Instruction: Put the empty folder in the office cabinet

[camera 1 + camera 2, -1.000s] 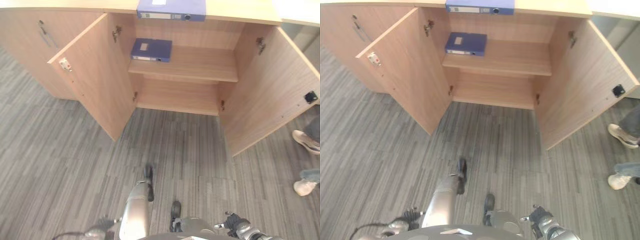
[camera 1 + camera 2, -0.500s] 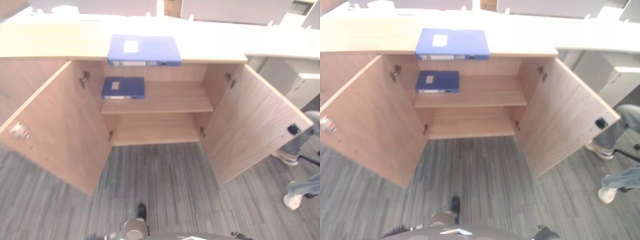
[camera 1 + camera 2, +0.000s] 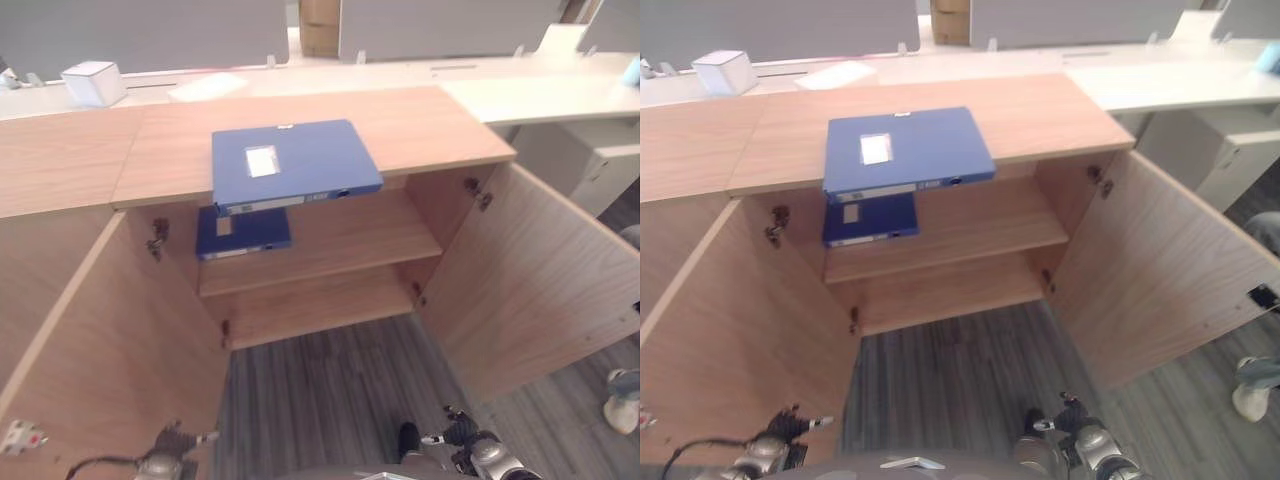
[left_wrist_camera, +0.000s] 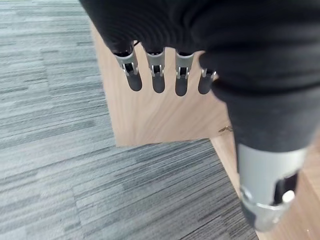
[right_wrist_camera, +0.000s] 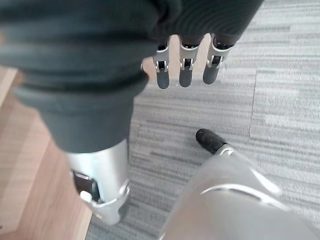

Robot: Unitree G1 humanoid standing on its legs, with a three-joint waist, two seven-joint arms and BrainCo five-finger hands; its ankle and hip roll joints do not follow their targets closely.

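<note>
Blue folder (image 3: pixel 295 165), white label unreadable, upper centre on cabinet (image 3: pixel 520 290) worktop; second folder (image 3: pixel 243 232) on shelf below. Left hand (image 4: pixel 165 75), right hand (image 5: pixel 185 70): fingers relaxed, empty, low over floor.

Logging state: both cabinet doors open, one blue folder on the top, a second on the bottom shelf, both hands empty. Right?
Not quite. The second folder lies on the upper shelf, not the bottom one; the left eye view shows it. Rest holds: doors open, a folder on the top, left hand and right hand empty.
</note>
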